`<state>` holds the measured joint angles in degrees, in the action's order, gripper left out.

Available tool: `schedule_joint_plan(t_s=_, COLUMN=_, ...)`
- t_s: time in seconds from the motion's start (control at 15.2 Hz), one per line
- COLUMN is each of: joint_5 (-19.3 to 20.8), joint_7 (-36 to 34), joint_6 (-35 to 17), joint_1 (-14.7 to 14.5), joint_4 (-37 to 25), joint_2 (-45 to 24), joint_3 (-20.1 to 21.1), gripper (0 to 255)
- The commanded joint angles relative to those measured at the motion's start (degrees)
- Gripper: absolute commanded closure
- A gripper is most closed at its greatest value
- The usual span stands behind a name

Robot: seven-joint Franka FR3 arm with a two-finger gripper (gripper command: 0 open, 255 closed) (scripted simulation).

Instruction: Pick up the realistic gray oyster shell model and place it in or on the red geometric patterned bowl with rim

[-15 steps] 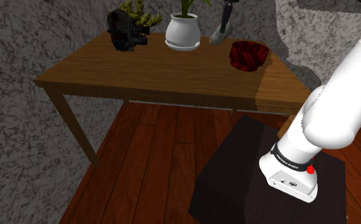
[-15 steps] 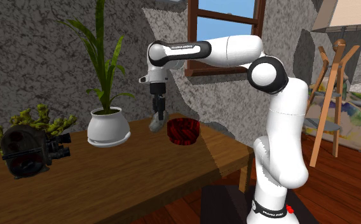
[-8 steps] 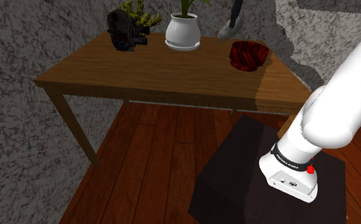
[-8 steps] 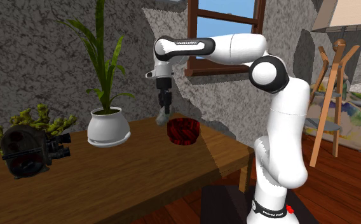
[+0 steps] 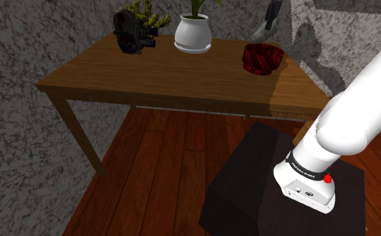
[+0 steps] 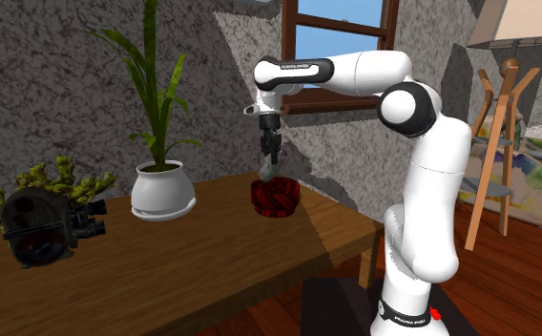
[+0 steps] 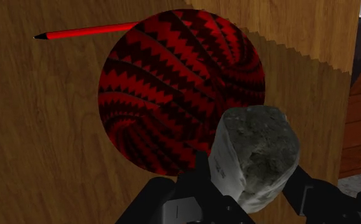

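Observation:
The grey, rough oyster shell sits clasped between my black fingers; the gripper is shut on it. Below the hand lies the red bowl with its black zigzag pattern, and the shell overlaps the bowl's edge nearest the table border. In the second exterior view the gripper points straight down, holding the shell just above the bowl. From the shoulder view, the shell hangs above and behind the bowl, under the gripper.
A red pencil lies on the wooden table beside the bowl. A white plant pot and a black camera-like object stand at the table's far side. The table edge is close past the bowl.
The gripper has carried the shell sideways to the shoulder view's right, away from the plant pot, and now hangs over the red bowl.

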<state>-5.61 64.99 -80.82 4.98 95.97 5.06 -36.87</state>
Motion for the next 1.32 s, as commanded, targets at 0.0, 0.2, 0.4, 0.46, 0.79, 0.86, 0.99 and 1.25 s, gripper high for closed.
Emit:
schedule_joint_plan(t_s=0.0, joint_5=0.42, joint_7=3.07, joint_6=1.02, joint_1=1.32, joint_4=-1.02, joint_2=-0.47, joint_3=-1.69, gripper=255)
schedule_joint_plan(t_s=0.2, joint_5=1.0, joint_7=5.14, joint_6=-0.11, joint_1=2.2, joint_4=0.45, joint_2=-0.32, joint_3=-2.77, gripper=255)
schedule_joint_plan(t_s=0.4, joint_5=1.32, joint_7=5.13, joint_6=-2.52, joint_1=2.18, joint_4=3.26, joint_2=0.22, joint_3=-2.64, gripper=255)
schedule_joint_plan(t_s=0.46, joint_5=1.41, joint_7=5.15, joint_6=-3.31, joint_1=2.18, joint_4=4.16, joint_2=0.37, joint_3=-2.62, gripper=255)
schedule_joint_plan(t_s=0.79, joint_5=1.7, joint_7=5.34, joint_6=-7.21, joint_1=2.2, joint_4=8.42, joint_2=0.82, joint_3=-2.57, gripper=255)
schedule_joint_plan(t_s=0.86, joint_5=1.73, joint_7=5.4, joint_6=-7.98, joint_1=2.2, joint_4=9.22, joint_2=0.86, joint_3=-2.58, gripper=255)
schedule_joint_plan(t_s=0.99, joint_5=1.76, joint_7=5.54, joint_6=-9.51, joint_1=2.21, joint_4=10.78, joint_2=0.89, joint_3=-2.62, gripper=255)
schedule_joint_plan(t_s=1.25, joint_5=1.76, joint_7=5.59, joint_6=-9.97, joint_1=2.2, joint_4=11.24, joint_2=0.89, joint_3=-2.65, gripper=255)
